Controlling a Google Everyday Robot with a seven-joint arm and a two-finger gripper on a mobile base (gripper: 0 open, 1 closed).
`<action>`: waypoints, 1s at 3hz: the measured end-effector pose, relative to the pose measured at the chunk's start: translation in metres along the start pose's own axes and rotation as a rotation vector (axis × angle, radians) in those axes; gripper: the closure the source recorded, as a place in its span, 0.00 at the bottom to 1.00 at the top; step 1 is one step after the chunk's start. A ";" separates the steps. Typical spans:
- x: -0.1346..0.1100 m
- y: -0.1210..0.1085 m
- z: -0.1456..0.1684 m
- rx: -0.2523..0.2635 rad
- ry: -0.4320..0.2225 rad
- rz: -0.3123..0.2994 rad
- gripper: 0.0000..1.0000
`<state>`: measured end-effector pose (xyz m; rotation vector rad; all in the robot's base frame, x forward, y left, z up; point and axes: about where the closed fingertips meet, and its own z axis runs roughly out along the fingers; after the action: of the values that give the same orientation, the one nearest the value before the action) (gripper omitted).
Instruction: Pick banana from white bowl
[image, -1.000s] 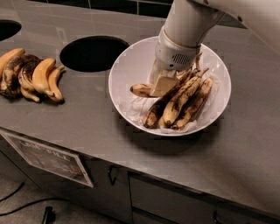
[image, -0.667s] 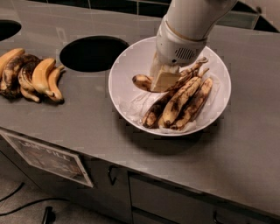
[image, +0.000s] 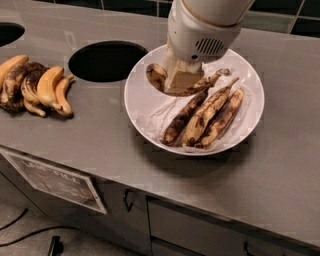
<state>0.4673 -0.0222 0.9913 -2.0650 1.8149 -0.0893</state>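
Camera view: tool (image: 182, 84) grips one banana (image: 156, 76) over white bowl (image: 137, 96); three bananas (image: 207, 117) inside.

Single high view down onto counter (image: 100, 145); end effector (image: 182, 82) holds banana (image: 157, 76) above bowl (image: 136, 107).

The last segment of the arm (image: 200, 25) is seen as a thick, rounded housing in glossy white, with a thin tan seam ring near its top. A small oval grille (image: 210, 46) of dark ventilation slots is set in its lower side. Below it, the pincer (image: 182, 80) is made of blocky, pale beige, matte parts, and it is found over the rear left part of the white bowl (image: 145, 107), closed on the banana (image: 156, 75).
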 end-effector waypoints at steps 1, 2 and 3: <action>0.000 0.000 0.000 0.000 0.000 0.000 1.00; -0.003 -0.001 -0.017 0.032 0.018 0.001 1.00; -0.005 -0.001 -0.034 0.072 0.044 0.001 1.00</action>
<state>0.4578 -0.0255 1.0237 -2.0268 1.8111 -0.1982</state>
